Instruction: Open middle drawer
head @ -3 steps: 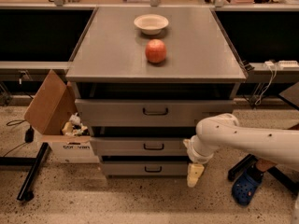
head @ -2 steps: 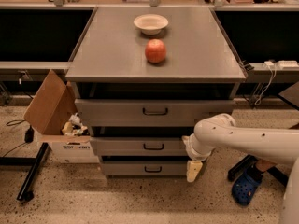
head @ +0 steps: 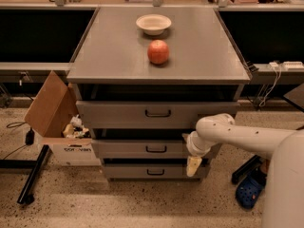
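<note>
**Robot Hand Near the Middle Drawer**

Camera view: The middle drawer [head: 123, 149] is second from the top in the grey cabinet. It looks like hard, stiff metal that should slide out, maybe a bit heavy. The best place to grab is the small dark handle [head: 156, 149] in its middle. The gripper [head: 194, 166] hangs by the drawer's right end, away from the handle. I cannot tell if it is spread or pressed together. What is inside the drawer is hidden. The white bowl [head: 153, 23] on top looks empty. The cardboard box [head: 52, 113] holds crumpled trash.
</note>
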### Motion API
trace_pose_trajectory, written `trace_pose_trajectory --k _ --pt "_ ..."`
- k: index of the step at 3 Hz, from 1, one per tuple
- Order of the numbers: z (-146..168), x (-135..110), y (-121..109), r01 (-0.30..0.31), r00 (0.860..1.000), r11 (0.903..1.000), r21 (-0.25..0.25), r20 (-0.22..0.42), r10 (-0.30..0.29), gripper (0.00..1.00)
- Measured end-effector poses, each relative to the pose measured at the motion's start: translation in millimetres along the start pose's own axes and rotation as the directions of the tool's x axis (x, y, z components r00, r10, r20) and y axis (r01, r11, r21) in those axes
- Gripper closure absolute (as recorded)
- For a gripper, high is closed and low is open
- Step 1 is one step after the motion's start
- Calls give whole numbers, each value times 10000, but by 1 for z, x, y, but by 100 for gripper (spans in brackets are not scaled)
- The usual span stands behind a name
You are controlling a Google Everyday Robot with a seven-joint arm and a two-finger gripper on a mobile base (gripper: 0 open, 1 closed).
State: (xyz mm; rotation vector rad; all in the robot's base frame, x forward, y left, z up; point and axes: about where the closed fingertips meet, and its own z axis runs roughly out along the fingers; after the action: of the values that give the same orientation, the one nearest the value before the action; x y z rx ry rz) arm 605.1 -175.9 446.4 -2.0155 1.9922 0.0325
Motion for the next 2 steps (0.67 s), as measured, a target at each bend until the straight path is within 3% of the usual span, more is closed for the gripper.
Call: trace_pose_trajectory --k 1,2 --pt "28 6 -15 -256 9985 9997 -38 486 258 4" --pt "48 13 -18 -438 9953 9988 -198 850 453 27"
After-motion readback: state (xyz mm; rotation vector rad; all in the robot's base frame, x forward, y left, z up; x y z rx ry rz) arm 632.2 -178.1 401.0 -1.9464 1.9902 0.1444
